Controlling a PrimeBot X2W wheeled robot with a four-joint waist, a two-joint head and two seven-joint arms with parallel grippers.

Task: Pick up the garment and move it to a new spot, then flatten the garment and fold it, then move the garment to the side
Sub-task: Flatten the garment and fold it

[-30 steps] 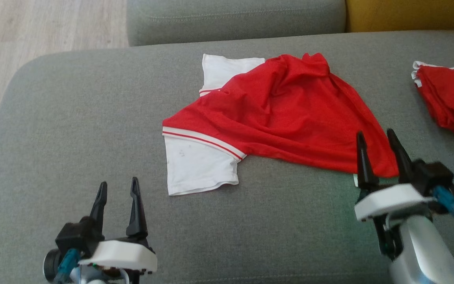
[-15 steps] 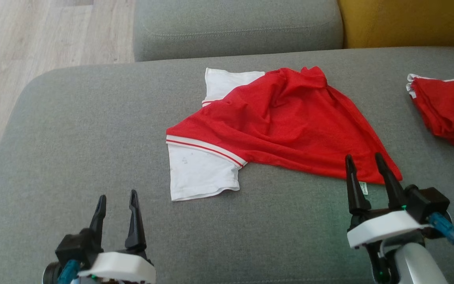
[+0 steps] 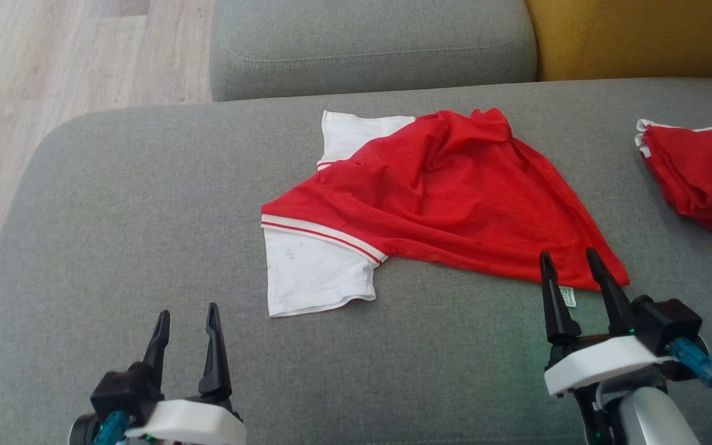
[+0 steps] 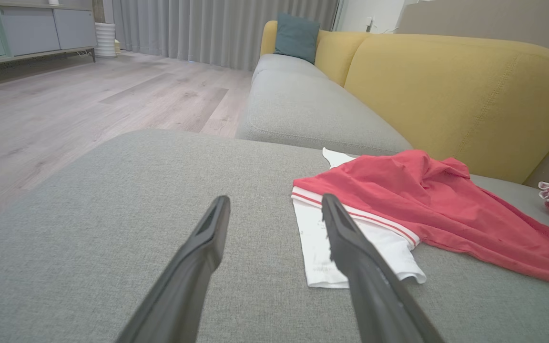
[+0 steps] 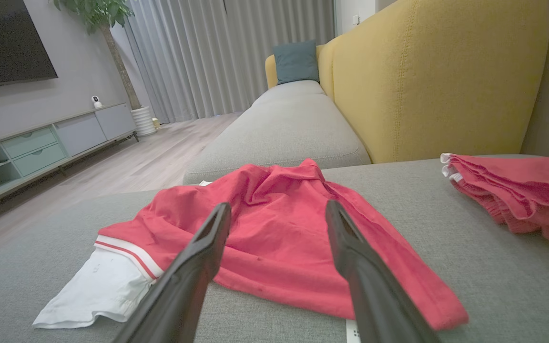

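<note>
On the sofa's (image 5: 284,124) far end, wrist views reveal a teal cushion (image 5: 296,62); left claw (image 3: 187,310) and right claw (image 3: 567,253) gape empty near the garment (image 3: 449,185).

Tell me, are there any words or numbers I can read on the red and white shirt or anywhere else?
Nothing here can be read as words or numbers.
The small white tag at the hem of the red garment: print too small to read.
The faint grey marks on its white sleeve: too blurred to read.
</note>
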